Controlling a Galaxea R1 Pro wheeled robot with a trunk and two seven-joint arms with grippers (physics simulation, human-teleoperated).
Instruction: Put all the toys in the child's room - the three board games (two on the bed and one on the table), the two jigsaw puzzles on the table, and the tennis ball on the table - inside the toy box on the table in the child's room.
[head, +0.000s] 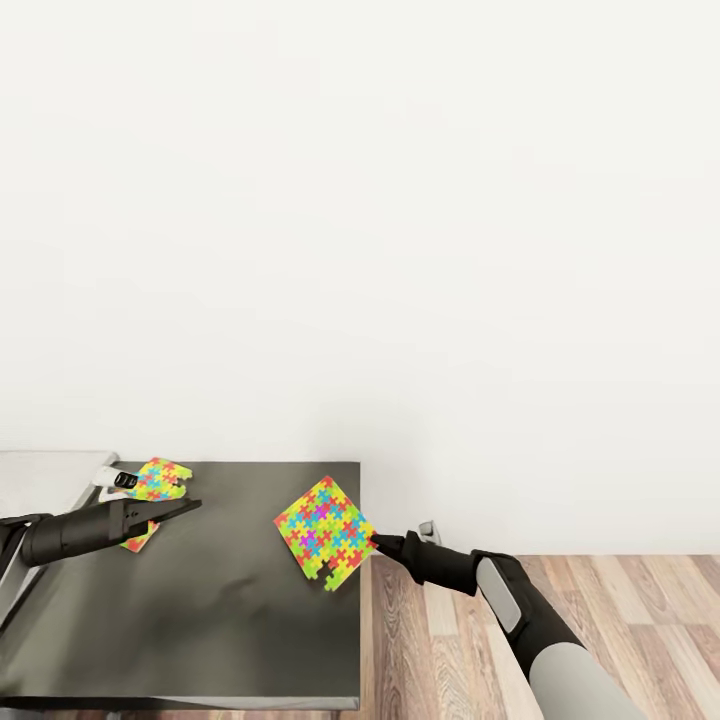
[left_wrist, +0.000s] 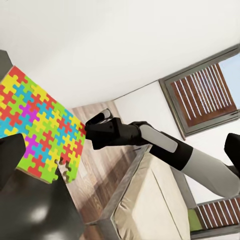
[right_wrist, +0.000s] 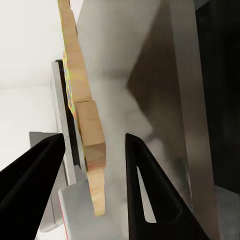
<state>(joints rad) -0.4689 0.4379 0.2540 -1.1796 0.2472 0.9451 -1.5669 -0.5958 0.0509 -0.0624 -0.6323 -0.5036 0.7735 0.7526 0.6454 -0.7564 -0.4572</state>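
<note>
**Right arm holds the near jigsaw puzzle up above the table**

In the head view the dark grey section of the table (head: 200, 620) fills the lower left of the frame, with a white wall above and wood-plank floor at the lower right. One jigsaw puzzle (head: 325, 532) sits just left of centre, low in the frame, tilted and held wholly clear of the tabletop near the table's right edge. The right gripper (head: 378, 543) reaches in from the lower right, its tip at the puzzle's lower right edge. In the right wrist view the jaws stand apart with the puzzle's pale wooden edge (right_wrist: 90, 145) between them and a gap on both sides, but the claw has the puzzle in its hold.

The second jigsaw puzzle (head: 160, 480) lies toward the left of the frame, partly covered by the left gripper (head: 190, 507), which lies just over it; whether its fingers are parted or pinched cannot be told from these pictures.

The step in hand looks to be past the pick-up of the near puzzle. The next move probably calls for keeping the right fingers closed on the thin edge without letting the sheet swing or slip. No toy box is visible here, so carrying the puzzle to it would likely mean turning toward another part of the table.
</note>
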